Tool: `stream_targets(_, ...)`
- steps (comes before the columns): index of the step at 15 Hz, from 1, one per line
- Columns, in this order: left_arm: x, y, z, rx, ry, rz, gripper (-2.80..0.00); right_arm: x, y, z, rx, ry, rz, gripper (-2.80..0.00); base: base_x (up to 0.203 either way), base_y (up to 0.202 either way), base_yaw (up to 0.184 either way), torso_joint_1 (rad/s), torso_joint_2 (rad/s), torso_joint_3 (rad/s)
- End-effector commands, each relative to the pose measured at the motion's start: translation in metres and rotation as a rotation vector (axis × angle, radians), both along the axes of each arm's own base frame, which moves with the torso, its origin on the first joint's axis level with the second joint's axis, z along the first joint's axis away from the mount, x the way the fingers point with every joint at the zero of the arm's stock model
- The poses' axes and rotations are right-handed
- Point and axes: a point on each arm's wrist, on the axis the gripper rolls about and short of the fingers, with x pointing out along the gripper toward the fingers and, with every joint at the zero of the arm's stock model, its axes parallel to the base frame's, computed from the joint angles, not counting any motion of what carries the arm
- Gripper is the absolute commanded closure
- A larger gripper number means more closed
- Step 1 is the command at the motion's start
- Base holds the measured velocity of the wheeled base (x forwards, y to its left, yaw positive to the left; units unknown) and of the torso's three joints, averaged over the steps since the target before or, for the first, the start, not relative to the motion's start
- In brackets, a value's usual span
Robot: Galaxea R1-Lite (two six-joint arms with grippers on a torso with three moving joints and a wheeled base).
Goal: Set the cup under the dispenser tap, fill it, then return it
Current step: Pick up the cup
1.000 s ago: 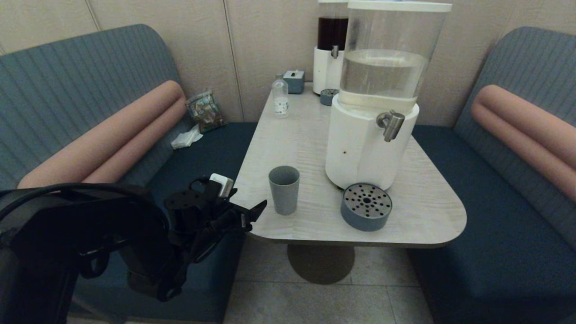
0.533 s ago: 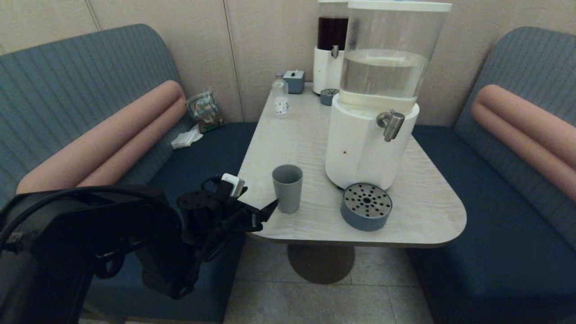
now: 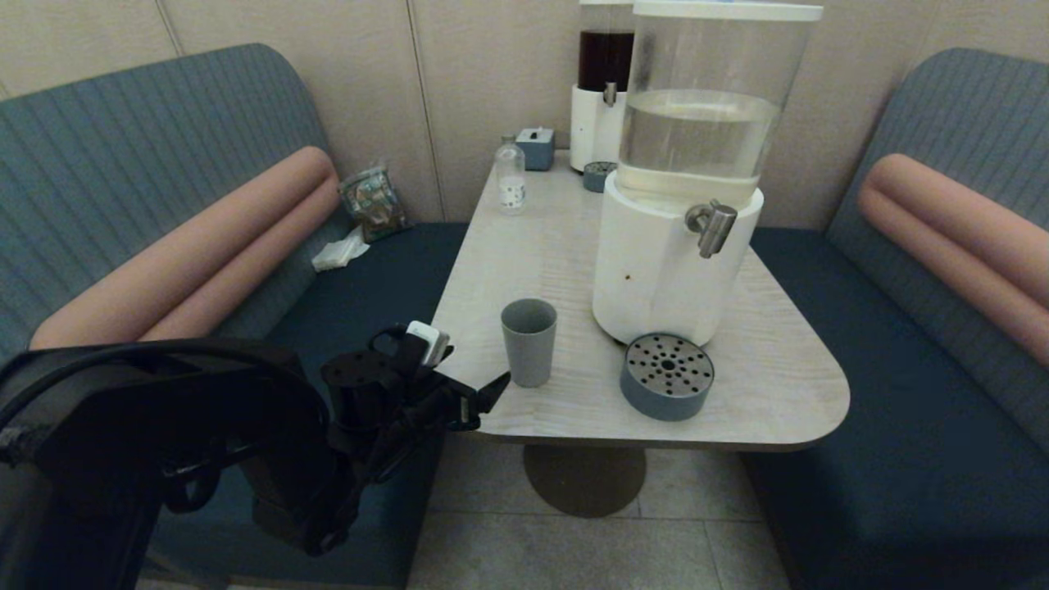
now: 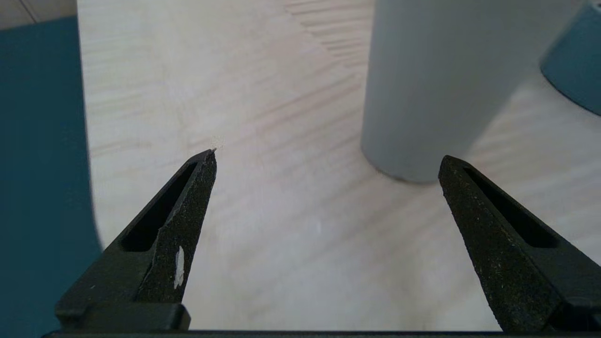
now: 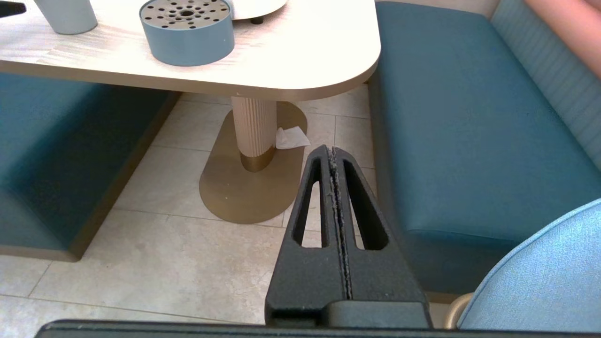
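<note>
**Left claw edges in beside the cup**

Over the last second the left claw (image 3: 479, 393) has slid rightward along the near edge of the bench (image 3: 557, 246), from a spot clear of the cup (image 3: 529, 341) to one just beside its base at about 8 o'clock. The cup itself sits a little further right than it did a second ago. The claw's jaws are spread wide and empty; in the left wrist view its two black fingers (image 4: 188, 206) stand far apart over the pale wood, and the cup (image 4: 436, 89) stands ahead of them, nearer one finger, with none of it between the tips.

The cup is upright on the bench, at 9 o'clock of the drip tray (image 3: 666, 374), which sits just beside the white base of the water dispenser (image 3: 672, 262). The dispenser tap (image 3: 711, 227) juts from that base at about 1 o'clock above the tray, well apart from the cup.

At the far end of the bench, toward 12 o'clock, stand a small clear bottle (image 3: 510, 176) and the dark-liquid dispenser (image 3: 602, 90).

The right claw (image 5: 334, 155) is parked low off the bench, over the floor tiles, its fingers pressed together with nothing between them.
</note>
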Motion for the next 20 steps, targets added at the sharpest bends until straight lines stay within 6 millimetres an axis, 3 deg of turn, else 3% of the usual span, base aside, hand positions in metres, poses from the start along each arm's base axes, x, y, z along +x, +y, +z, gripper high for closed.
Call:
stream_targets(1, -0.006, 0.0, 0.012, -0.007, -0.025, -0.008, -2.8, 0.0, 0.0, 0.0, 0.0, 0.001, 0.0, 0.0, 0.0, 0.0, 0.0, 0.0, 0.0, 0.0)
stream_targets(4, -0.007, -0.009, 0.02, -0.027, -0.053, -0.038, -2.8, 0.0, 0.0, 0.0, 0.0, 0.001, 0.0, 0.0, 0.0, 0.0, 0.0, 0.0, 0.0, 0.0)
stream_targets(7, -0.006, -0.023, 0.011, -0.026, -0.041, -0.064, -2.8, 0.0, 0.0, 0.0, 0.0, 0.001, 0.0, 0.0, 0.0, 0.0, 0.0, 0.0, 0.0, 0.0)
stream_targets(20, 0.021, -0.041, 0.005, -0.055, -0.103, -0.06, -2.8, 0.0, 0.0, 0.0, 0.0, 0.001, 0.0, 0.0, 0.0, 0.0, 0.0, 0.0, 0.0, 0.0)
